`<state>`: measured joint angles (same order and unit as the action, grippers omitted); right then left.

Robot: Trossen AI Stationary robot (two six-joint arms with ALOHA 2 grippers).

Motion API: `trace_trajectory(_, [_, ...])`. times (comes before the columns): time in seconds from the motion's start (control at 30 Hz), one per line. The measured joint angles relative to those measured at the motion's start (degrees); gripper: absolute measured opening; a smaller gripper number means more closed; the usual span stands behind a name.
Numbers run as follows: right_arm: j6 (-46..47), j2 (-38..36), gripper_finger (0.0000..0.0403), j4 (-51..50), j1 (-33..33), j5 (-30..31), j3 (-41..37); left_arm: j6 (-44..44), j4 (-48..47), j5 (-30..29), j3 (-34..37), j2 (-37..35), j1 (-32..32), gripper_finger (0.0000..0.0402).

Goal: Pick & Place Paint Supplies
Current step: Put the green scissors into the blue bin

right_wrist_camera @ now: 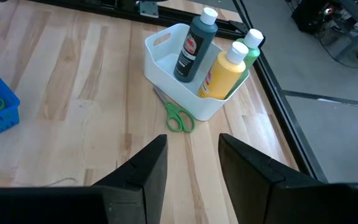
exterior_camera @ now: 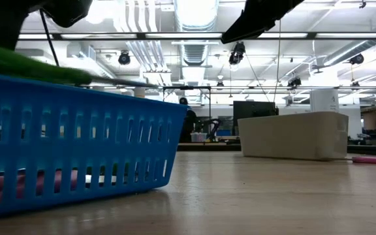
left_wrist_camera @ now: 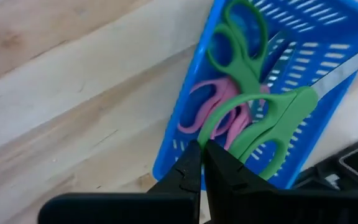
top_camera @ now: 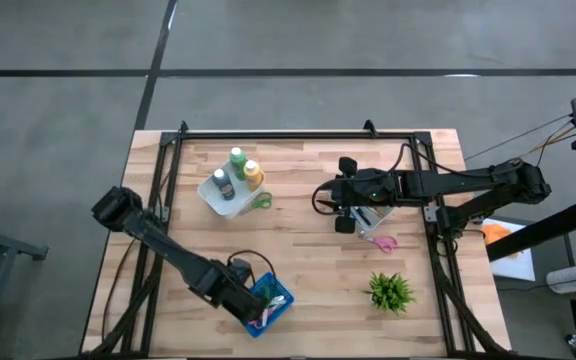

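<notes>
Three squeeze bottles, green (top_camera: 236,157), yellow-orange (top_camera: 253,173) and dark grey (top_camera: 222,183), stand upright in a white bin (right_wrist_camera: 166,73) at the far left. My left gripper (left_wrist_camera: 202,155) is over the blue basket (top_camera: 278,292) at the near edge, shut on a pair of green scissors (left_wrist_camera: 272,118). A second green pair (left_wrist_camera: 235,37) and a pink pair (left_wrist_camera: 213,102) lie inside the basket. My right gripper (right_wrist_camera: 194,168) hangs open above the table's middle right, pointing toward the bin with nothing between its fingers. My left gripper pinches the rim of a handle loop (left_wrist_camera: 209,132) of the green scissors between its two fingertips, coming from above and pointing down. The scissors lie roughly level over the basket, with the blade (left_wrist_camera: 347,62) reaching out past the basket's rim. I cannot tell whether they touch the rim.
Another pair of green scissors (right_wrist_camera: 179,117) lies on the table beside the white bin. A pink pair (top_camera: 383,242) lies under my right arm. A small potted plant (top_camera: 390,290) stands near the right front. A black frame (top_camera: 298,135) borders the table.
</notes>
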<state>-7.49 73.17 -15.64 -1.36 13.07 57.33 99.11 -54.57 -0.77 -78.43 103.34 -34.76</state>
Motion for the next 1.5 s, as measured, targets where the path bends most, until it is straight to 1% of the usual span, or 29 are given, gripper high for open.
trace_trajectory(0.2, [0.0,0.0,0.0143,0.0,0.0,0.0,0.0,5.7,-1.2,0.4,1.4,0.8,-0.4,0.0005])
trace_trajectory(0.43, [0.0,0.0,0.0143,0.0,0.0,0.0,0.0,6.7,-0.8,0.4,1.8,0.9,0.0,0.0005])
trace_trajectory(0.53, [0.0,0.0,0.0143,0.0,0.0,0.0,0.0,7.9,1.0,0.4,1.9,1.4,0.0,0.0005])
trace_trajectory(0.67, [0.0,0.0,0.0143,0.0,0.0,0.0,0.0,9.2,4.5,3.7,1.9,2.8,0.0,0.0005])
trace_trajectory(0.8, [0.0,0.0,0.0143,0.0,0.0,0.0,0.0,9.2,6.1,6.5,1.9,4.4,0.0,0.0005])
trace_trajectory(1.07, [0.0,0.0,0.0143,0.0,0.0,0.0,0.0,9.1,5.7,7.5,1.9,5.2,0.5,0.0006])
trace_trajectory(1.17, [0.0,0.0,0.0143,0.0,0.0,0.0,0.0,8.9,5.7,7.4,1.9,5.1,0.5,0.0017])
trace_trajectory(1.33, [0.0,0.0,0.0143,0.0,0.0,0.0,0.0,8.6,5.7,7.2,1.9,5.0,0.7,0.0059])
trace_trajectory(1.5, [0.0,0.0,0.0143,0.0,0.0,0.0,0.0,7.6,5.8,7.2,1.9,4.9,1.0,0.0069])
